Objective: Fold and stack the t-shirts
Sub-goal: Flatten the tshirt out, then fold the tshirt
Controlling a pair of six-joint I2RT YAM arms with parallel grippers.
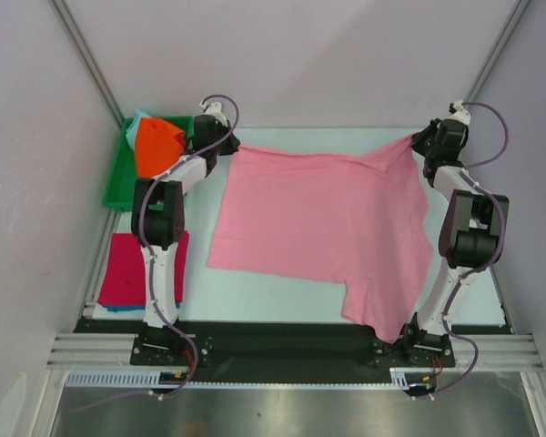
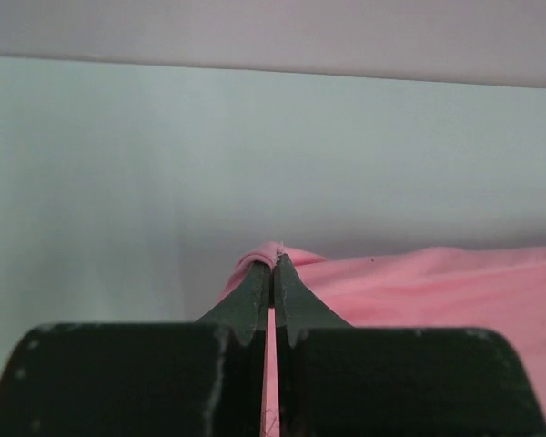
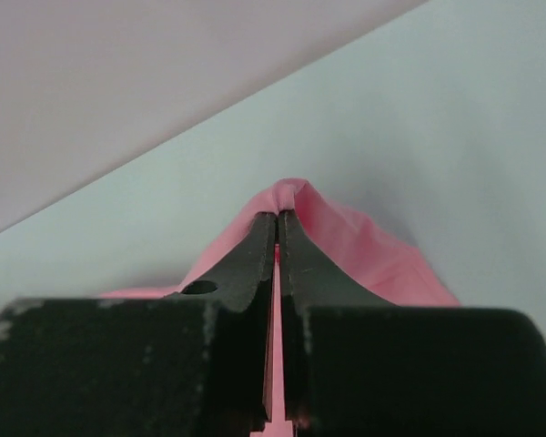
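A pink t-shirt (image 1: 323,218) lies spread over the middle of the table, its near right part reaching the front edge. My left gripper (image 1: 229,146) is shut on the shirt's far left corner, which shows pinched between the fingertips in the left wrist view (image 2: 273,257). My right gripper (image 1: 417,139) is shut on the far right corner, pinched likewise in the right wrist view (image 3: 278,215). Both corners are lifted slightly off the table at the far side. A folded magenta shirt (image 1: 126,269) lies on a blue one at the near left.
A green bin (image 1: 123,168) at the far left holds an orange garment (image 1: 156,146) and a teal one. White walls close the back and sides. A black rail (image 1: 282,341) runs along the near edge.
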